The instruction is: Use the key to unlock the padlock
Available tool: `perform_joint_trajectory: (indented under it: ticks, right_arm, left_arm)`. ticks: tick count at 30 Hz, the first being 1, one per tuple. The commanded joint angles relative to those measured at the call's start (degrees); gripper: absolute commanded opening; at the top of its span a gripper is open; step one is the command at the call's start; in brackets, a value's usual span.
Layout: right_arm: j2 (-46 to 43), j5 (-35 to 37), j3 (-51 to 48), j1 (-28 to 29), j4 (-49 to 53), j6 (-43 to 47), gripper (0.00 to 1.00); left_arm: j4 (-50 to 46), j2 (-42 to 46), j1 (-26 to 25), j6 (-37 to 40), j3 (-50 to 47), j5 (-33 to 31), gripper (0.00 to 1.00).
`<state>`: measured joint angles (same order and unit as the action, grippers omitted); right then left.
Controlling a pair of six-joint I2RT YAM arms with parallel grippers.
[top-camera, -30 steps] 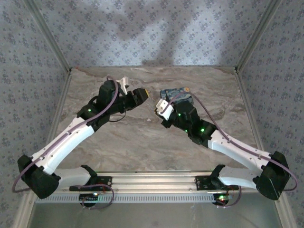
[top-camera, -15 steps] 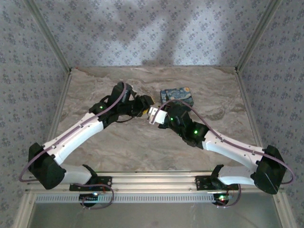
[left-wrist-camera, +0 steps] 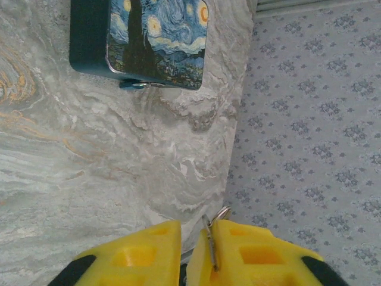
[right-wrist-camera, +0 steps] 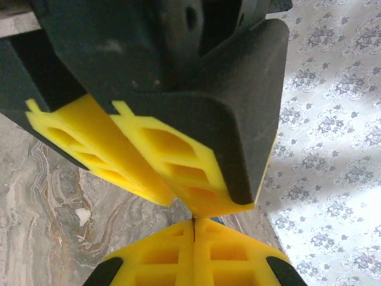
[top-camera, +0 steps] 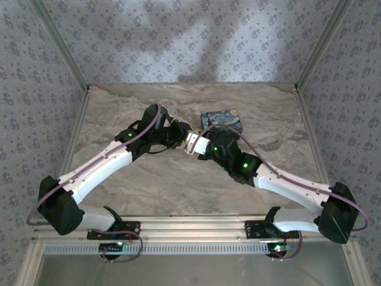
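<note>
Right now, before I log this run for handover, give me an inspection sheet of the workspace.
Surface: marbled table, flat.
Job's things: key upright in the left gripper; padlock, seemingly the small teal piece at the box's edge.
Clutter: starry-night box at the table's far side.
Grippers: left gripper closing on the key; right gripper shut, tip to tip with the left's.
Cables: purple cable along each arm, no snag seen.
Surroundings: patterned walls, metal frame posts.
</note>
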<state>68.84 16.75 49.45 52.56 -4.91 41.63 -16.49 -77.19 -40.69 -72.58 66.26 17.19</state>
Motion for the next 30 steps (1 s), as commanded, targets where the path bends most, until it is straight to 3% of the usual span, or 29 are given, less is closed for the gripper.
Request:
perform_joint_trajectory:
  ticks: [1,7,9,12,15,18,23,26,30]
  right_arm:
    - [-0.37,0.22,2.0,0.54,-1.69,-0.21,0.0]
    - [-0.61,0.17,1.95,0.53,-0.84,-0.75,0.0]
    - [-1.26,-1.06,2.13,0.16,0.73,-2.07,0.02]
    - [-3.16,-6.43,2.23,-1.74,4.87,-5.97,0.21]
    - [-5.82,-17.77,2.1,-5.62,9.27,-10.32,0.37]
    - [-8.27,-33.07,1.2,-13.16,10.59,-19.12,0.5]
    - [-9.11,-60.52,-1.86,-28.33,1.39,-38.17,0.64]
    - [-7.29,-69.43,-2.0,-32.22,-3.0,-44.87,0.67]
    - [-4.0,-75.09,-0.38,-32.65,-3.05,-46.4,0.67]
  left_arm:
    - [0.36,-0.55,-0.4,-3.45,-0.44,0.83,0.16]
    - [0.42,-0.86,-0.46,-1.51,-0.33,0.63,0.0]
    - [0.3,-0.91,-0.43,1.0,0.01,0.41,0.0]
    - [0.37,-0.43,-0.42,7.28,0.49,-1.29,0.0]
    - [0.49,0.64,-0.39,17.68,0.8,-2.84,0.0]
    - [0.76,2.13,-0.41,29.12,0.8,-2.15,0.0]
    - [-0.95,3.95,-0.18,45.85,2.27,4.23,0.0]
    - [-4.38,4.82,-0.1,54.05,3.64,7.19,0.0]
    - [-6.01,5.88,0.32,59.55,4.14,11.36,0.0]
